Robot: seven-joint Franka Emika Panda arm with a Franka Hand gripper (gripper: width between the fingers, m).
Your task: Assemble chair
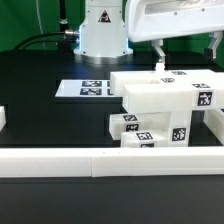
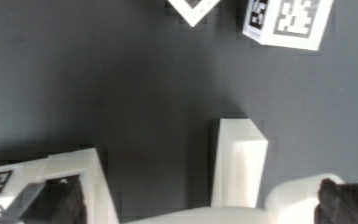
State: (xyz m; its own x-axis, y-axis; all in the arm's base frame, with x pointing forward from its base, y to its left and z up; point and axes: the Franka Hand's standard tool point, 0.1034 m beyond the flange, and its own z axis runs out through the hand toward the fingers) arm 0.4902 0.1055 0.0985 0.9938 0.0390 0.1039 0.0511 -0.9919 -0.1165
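The chair parts (image 1: 160, 110) are chunky white slabs and posts with black-and-white tags, clustered at the exterior view's right. My gripper (image 1: 188, 56) hangs just above the cluster's top slab with its jaws wide open. One finger (image 1: 160, 58) comes down near the slab's far edge. In the wrist view the gripper (image 2: 197, 212) shows dark fingertips (image 2: 51, 205) far apart. A white upright post (image 2: 243, 160) and a rounded white part (image 2: 247, 212) lie in the span between them. A tagged slab (image 2: 34, 182) sits beside one fingertip. Whether the fingers touch any part I cannot tell.
The marker board (image 1: 90, 88) lies flat on the black table in front of the robot base (image 1: 103, 30). A long low white rail (image 1: 100, 160) runs along the near edge. Another tagged piece (image 2: 286, 20) shows in the wrist view.
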